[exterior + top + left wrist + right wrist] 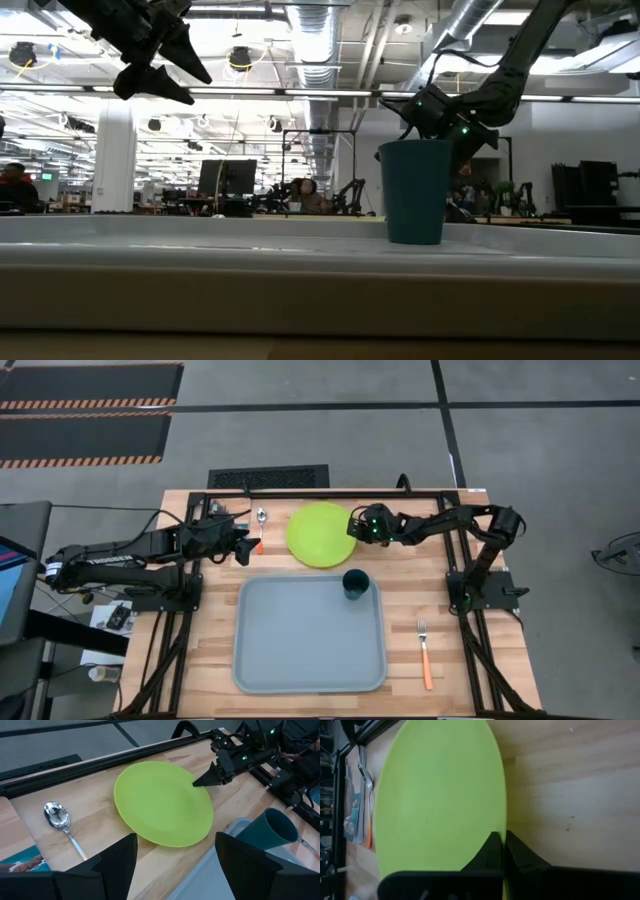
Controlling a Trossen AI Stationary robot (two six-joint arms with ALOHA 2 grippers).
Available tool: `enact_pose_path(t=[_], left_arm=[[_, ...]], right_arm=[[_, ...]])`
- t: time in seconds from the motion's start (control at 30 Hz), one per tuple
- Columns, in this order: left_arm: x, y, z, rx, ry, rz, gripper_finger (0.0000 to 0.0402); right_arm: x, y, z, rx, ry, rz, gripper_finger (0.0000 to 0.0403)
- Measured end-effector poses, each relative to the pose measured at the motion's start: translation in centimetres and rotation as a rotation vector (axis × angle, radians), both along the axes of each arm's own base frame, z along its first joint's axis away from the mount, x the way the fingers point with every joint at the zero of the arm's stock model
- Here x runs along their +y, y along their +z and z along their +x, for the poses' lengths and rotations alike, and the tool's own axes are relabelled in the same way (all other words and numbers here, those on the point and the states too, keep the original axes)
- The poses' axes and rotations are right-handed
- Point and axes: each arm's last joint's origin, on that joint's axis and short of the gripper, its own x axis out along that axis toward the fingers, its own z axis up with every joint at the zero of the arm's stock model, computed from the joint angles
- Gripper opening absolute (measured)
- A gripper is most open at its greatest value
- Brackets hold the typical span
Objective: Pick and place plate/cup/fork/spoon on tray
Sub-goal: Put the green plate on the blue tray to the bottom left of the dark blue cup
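The lime-green plate lies on the wooden table just beyond the tray's far edge. My right gripper is shut at the plate's right rim. The blue-grey tray lies in the middle of the table, and the teal cup stands upright in its far right corner. The spoon lies left of the plate, bowl toward the far edge. The fork lies on the table right of the tray. My left gripper is open and empty beside the spoon, raised above the table. My right gripper pinches the plate's right rim between its two fingers, one on the upper face and one on the outer side. The fingers come slanting down from the table's right. The plate sits about flat; whether the held rim is off the table I cannot tell.
A picture booklet lies by the spoon under my left gripper. A black frame rail runs along the table's far edge. Bare wood shows right of the tray around the fork.
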Motion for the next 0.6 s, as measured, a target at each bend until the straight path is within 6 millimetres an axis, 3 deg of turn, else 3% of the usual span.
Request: enact_pose_path(t=[0.27, 0.6], left_arm=[[0.0, 0.0, 0.0, 0.0, 0.001, 0.0, 0.0254], [0.0, 0.0, 0.0, -0.002, 0.003, -0.004, 0.0254]], right_arm=[[-0.5, 1.8, -0.5, -0.065, -0.01, -0.019, 0.0003], [-0.7, 5.5, -1.4, -0.162, -0.026, -0.09, 0.0003]])
